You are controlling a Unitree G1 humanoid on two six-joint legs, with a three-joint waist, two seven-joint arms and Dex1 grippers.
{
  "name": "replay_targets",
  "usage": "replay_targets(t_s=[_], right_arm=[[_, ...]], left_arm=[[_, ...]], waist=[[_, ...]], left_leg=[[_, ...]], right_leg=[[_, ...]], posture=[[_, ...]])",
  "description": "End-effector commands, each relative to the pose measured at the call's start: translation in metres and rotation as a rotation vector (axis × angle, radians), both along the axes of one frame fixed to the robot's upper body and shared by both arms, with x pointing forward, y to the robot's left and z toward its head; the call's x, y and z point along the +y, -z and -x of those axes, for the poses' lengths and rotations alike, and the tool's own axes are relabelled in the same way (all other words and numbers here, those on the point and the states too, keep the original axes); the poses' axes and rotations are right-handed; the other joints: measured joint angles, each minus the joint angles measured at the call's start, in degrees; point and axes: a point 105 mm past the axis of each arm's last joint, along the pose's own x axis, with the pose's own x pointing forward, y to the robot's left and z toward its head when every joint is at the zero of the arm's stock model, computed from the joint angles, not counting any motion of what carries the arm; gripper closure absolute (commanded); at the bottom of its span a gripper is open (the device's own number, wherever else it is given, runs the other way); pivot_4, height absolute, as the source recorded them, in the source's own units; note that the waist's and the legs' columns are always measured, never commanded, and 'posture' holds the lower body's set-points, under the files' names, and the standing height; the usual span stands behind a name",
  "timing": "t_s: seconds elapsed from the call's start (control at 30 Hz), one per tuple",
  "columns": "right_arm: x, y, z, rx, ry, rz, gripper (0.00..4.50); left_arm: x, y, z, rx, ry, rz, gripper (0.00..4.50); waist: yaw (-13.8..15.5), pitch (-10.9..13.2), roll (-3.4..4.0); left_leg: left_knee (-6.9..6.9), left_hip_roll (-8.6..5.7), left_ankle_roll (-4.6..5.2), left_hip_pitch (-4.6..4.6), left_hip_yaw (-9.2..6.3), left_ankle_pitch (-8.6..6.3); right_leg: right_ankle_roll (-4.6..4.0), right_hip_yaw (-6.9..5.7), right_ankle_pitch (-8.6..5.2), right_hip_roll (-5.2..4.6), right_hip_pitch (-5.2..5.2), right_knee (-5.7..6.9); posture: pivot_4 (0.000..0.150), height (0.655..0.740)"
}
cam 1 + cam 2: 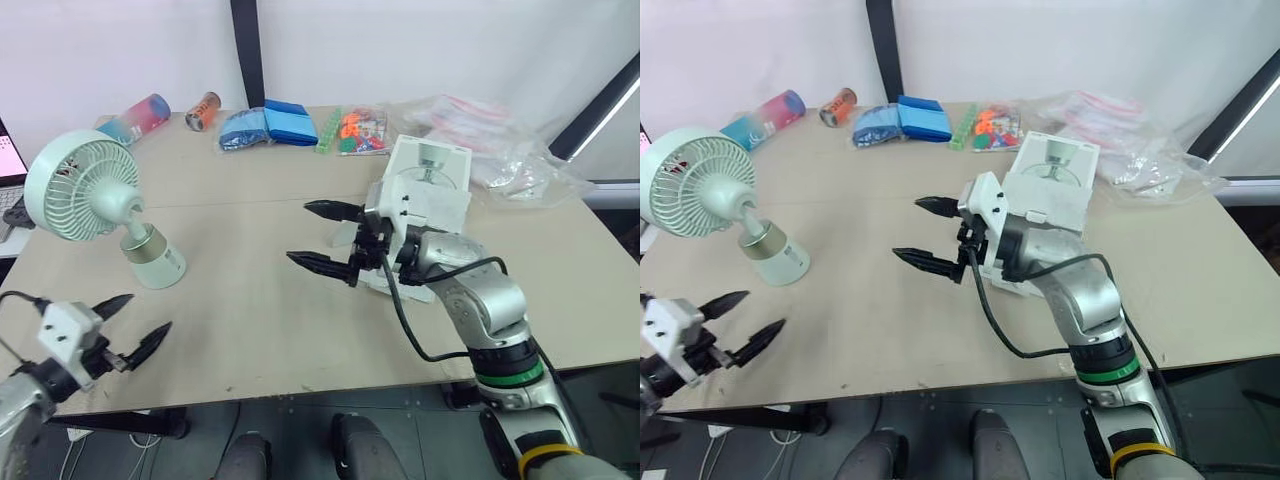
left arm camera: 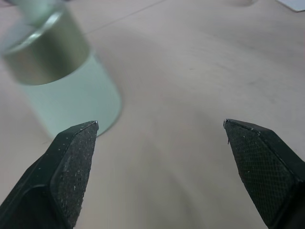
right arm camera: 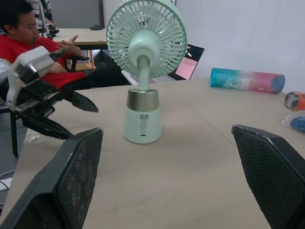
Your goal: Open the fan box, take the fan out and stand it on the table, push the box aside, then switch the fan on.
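1. At the near left edge of the beige table (image 1: 250,330), my left gripper (image 1: 150,312) hovers with its two black fingers spread wide, holding nothing.
2. Just beyond it, apart from the fingers, the pale green plastic desk fan (image 1: 82,188) stands on its cylindrical base.
3. Mid-table, my right gripper (image 1: 299,232) is likewise wide open and empty, pointing toward the fan.
4. Directly behind that gripper sits the white cardboard fan box (image 1: 432,180).
5. Along the far edge lie a pink-and-blue bottle (image 1: 137,117), blue packets (image 1: 270,125) and clear plastic bags (image 1: 500,140).
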Motion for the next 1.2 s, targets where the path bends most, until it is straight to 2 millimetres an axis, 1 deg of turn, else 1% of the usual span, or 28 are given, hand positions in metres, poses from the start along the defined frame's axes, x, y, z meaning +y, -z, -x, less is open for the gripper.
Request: replay_targets(t_s=[0.03, 0.1, 0.2, 0.37, 0.5, 0.77, 1.1, 1.17, 1.2], right_arm=[[0.007, -0.005, 0.003, -0.054, -0.035, 0.004, 0.07], [0.009, -0.004, 0.001, -0.057, -0.037, 0.008, 0.07], [0.014, -0.005, -0.002, -0.063, -0.036, 0.0, 0.07], [0.018, -0.008, -0.005, -0.067, -0.02, -0.018, 0.07], [0.018, -0.008, -0.006, -0.074, -0.008, -0.014, 0.07], [0.015, -0.004, -0.006, -0.085, 0.015, 0.006, 0.07], [0.014, 0.004, -0.003, -0.093, 0.032, 0.034, 0.07], [0.014, 0.004, -0.003, -0.096, 0.031, 0.037, 0.0], [0.013, 0.004, -0.003, -0.096, 0.032, 0.037, 0.0]], left_arm=[[0.034, -0.028, 0.009, -0.083, -0.116, -0.041, 0.0], [0.049, -0.041, 0.009, -0.124, -0.167, -0.04, 0.0], [0.063, -0.063, 0.004, -0.197, -0.21, -0.048, 0.0], [0.075, -0.093, -0.01, -0.316, -0.241, -0.078, 0.0], [0.077, -0.107, -0.023, -0.375, -0.252, -0.088, 0.0], [0.063, -0.112, -0.045, -0.389, -0.176, -0.058, 0.0], [0.06, -0.112, -0.053, -0.384, -0.149, -0.055, 0.0], [0.06, -0.111, -0.054, -0.39, -0.148, -0.058, 0.53], [0.06, -0.111, -0.054, -0.391, -0.148, -0.057, 0.97]], waist=[[0.0, 0.0, 0.0], [0.0, 0.0, -0.01], [0.0, 0.0, -0.01], [0.0, 0.0, -0.02], [0.0, 0.0, -0.02], [0.0, 0.0, -0.02], [-0.1, 0.0, -0.04], [-0.1, 0.0, -0.03], [-0.1, 0.0, -0.03]], left_leg=[[0.0, 0.0, 0.0, 0.0, 0.0, 0.0], [0.0, 0.0, 0.0, 0.0, -0.01, 0.0], [0.02, -0.01, -0.02, 0.0, -0.01, 0.01], [0.0, -0.01, -0.03, 0.0, -0.03, 0.01], [0.0, -0.01, -0.12, 0.0, -0.03, -0.01], [0.0, -0.01, -0.16, 0.0, -0.03, -0.01], [0.01, -0.01, -0.21, -0.01, -0.03, -0.04], [0.02, -0.01, -0.22, -0.01, -0.03, -0.03], [0.02, -0.01, -0.22, 0.0, -0.03, -0.03]], right_leg=[[0.0, 0.0, 0.0, 0.0, 0.0, 0.0], [0.0, -0.03, 0.0, 0.0, 0.01, 0.0], [0.0, -0.04, 0.0, -0.01, 0.03, 0.0], [-0.01, -0.05, 0.01, 0.0, 0.0, 0.01], [-0.01, -0.05, 0.02, -0.02, -0.01, 0.03], [-0.03, -0.06, 0.04, -0.01, -0.04, 0.11], [-0.03, -0.06, 0.05, -0.02, -0.08, 0.18], [-0.03, -0.06, 0.05, -0.02, -0.08, 0.19], [-0.03, -0.06, 0.05, -0.01, -0.08, 0.19]], posture=[[0.15, 0.74], [0.15, 0.74], [0.15, 0.74], [0.15, 0.74], [0.15, 0.74], [0.15, 0.74], [0.15, 0.74], [0.15, 0.74], [0.15, 0.74]])
